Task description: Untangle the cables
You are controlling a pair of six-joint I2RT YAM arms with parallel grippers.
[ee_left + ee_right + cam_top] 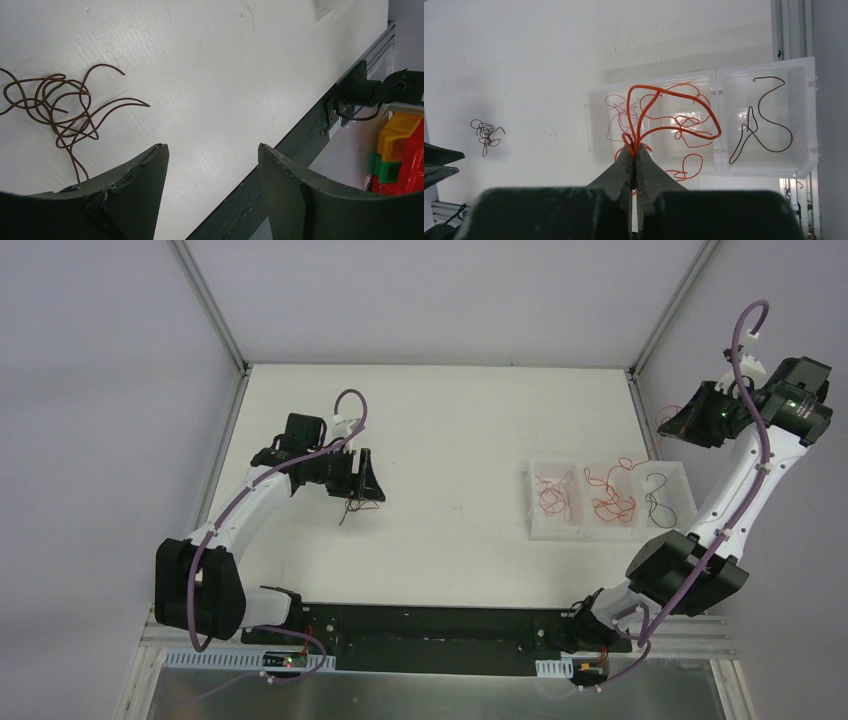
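Observation:
A small wad of dark brown cables (358, 505) lies on the white table; it also shows in the left wrist view (55, 107) and the right wrist view (486, 132). My left gripper (365, 480) is open and empty (212, 147), just beside the wad. My right gripper (672, 425) is raised above the table's right edge, shut (634, 147) on a looped red-orange cable (674, 110). A clear three-compartment tray (530, 530) holds red-orange cables (555, 495) in its left and middle compartments and a black cable (764, 120) in the right one.
A black base rail (430, 625) runs along the table's near edge. Aluminium frame posts (210, 300) stand at the back corners, with grey walls on both sides. Red, yellow and green bins (400, 155) sit beyond the near edge.

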